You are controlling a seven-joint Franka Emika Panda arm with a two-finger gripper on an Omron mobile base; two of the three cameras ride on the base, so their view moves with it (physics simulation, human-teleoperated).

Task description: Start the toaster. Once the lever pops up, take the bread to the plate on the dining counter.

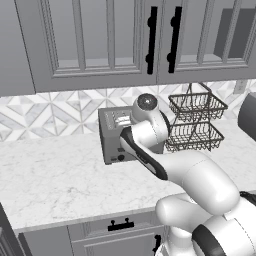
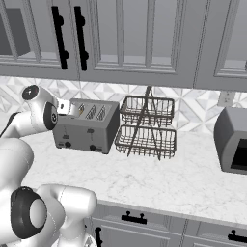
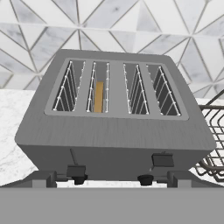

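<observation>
- Grey metal makes up the toaster, which stands on the white marbled surface with its back close to the patterned tile wall.
- In the hand view the toaster is seen from above and in front, showing four slots on top, two black levers and two black knobs on the front.
- The bread sits edge-on inside the second slot from the left in that view, a thin golden-orange strip low between the wire guides; the other three slots look bare.
- The left lever sits lower on the front than the right lever.
- The white arm reaches across the surface to the toaster, and its wrist covers the toaster's right side in the left base view.
- The end effector is hidden behind the wrist, and its fingertips cannot be made out in the hand view, so whether it is open or closed cannot be told.
- A two-tier wire basket stands just beside the toaster on its right.
- A dark grey appliance sits further right, well apart from the toaster.
- Grey cabinets with black handles hang above.
</observation>
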